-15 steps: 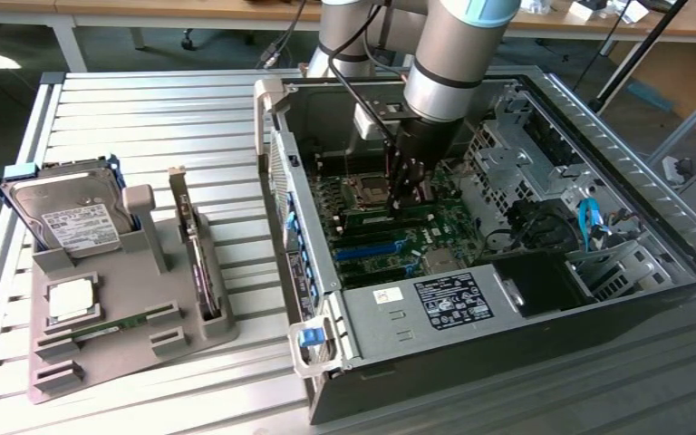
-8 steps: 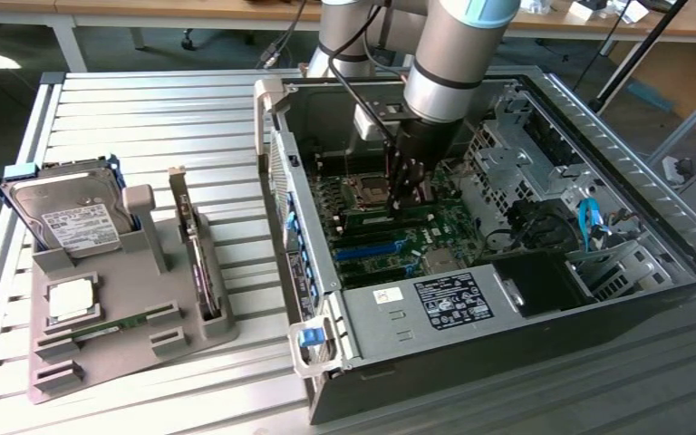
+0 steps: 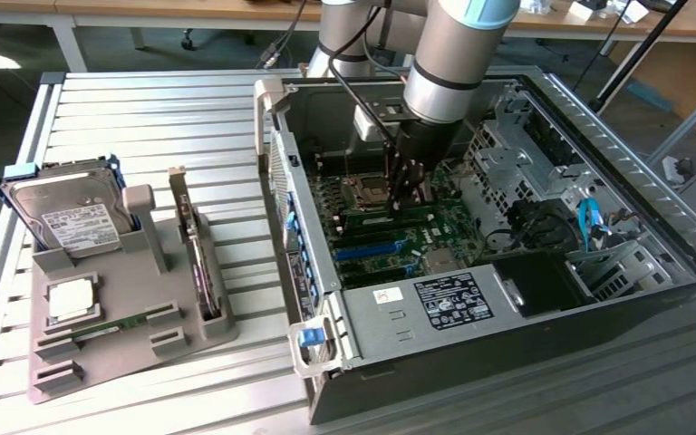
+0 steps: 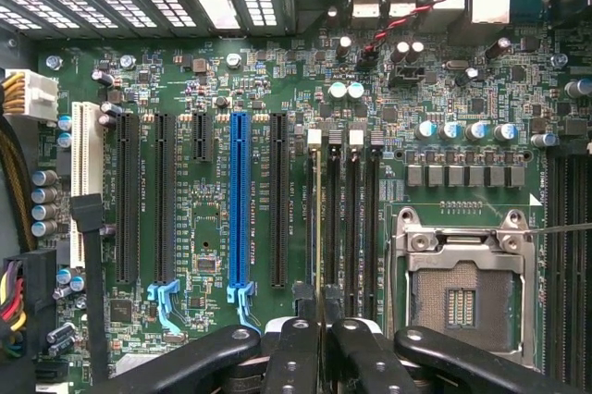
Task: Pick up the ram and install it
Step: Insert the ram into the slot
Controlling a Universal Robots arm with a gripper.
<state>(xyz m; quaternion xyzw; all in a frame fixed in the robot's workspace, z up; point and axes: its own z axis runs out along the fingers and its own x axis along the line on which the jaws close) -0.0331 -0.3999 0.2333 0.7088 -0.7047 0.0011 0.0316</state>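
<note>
Black two-finger gripper (image 3: 411,192) down inside the open grey metal computer case (image 3: 469,372), over the green motherboard (image 3: 439,240). Fingers (image 4: 294,352) drawn narrow, pinching the long thin green circuit-board ram stick (image 4: 320,227), which the wrist view catches edge-on as a pale line. Stick runs lengthwise along the black memory slots (image 4: 356,218), beside the silver-framed processor socket (image 4: 460,292); seated or just above, cannot tell. Grey plastic parts tray (image 3: 119,358) on the slatted metal table (image 3: 178,109) sits well apart, carrying a silver boxy hard drive (image 3: 70,213).
</note>
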